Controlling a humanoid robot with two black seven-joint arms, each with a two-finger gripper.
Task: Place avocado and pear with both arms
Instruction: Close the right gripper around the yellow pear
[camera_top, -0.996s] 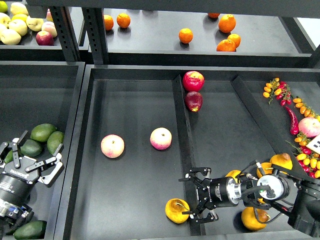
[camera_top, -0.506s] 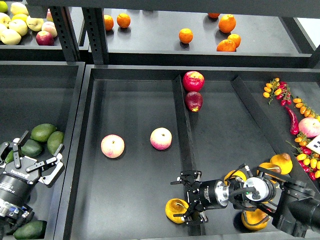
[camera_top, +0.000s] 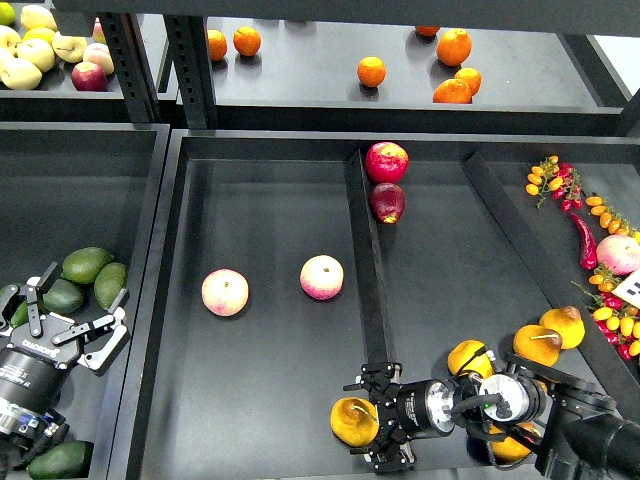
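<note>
The pear (camera_top: 352, 421) is golden yellow and lies at the front of the middle bin, next to the divider. My right gripper (camera_top: 376, 421) reaches in from the right over the divider. It is open, with one finger above and one below the pear's right side. The dark green avocado (camera_top: 60, 297) lies in the left bin among paler avocados (camera_top: 87, 264). My left gripper (camera_top: 62, 322) is open and hovers just in front of the dark avocado, partly covering it.
Two peaches (camera_top: 225, 292) (camera_top: 322, 277) lie in the middle bin. Two red apples (camera_top: 386, 161) sit by the divider (camera_top: 365, 290). More pears (camera_top: 537, 345) lie at the right, next to peppers and tomatoes (camera_top: 600, 290). Oranges (camera_top: 371, 71) lie on the upper shelf.
My right gripper has moved left and toward the front, from over the divider to around the pear's right side. The left gripper has not moved.
</note>
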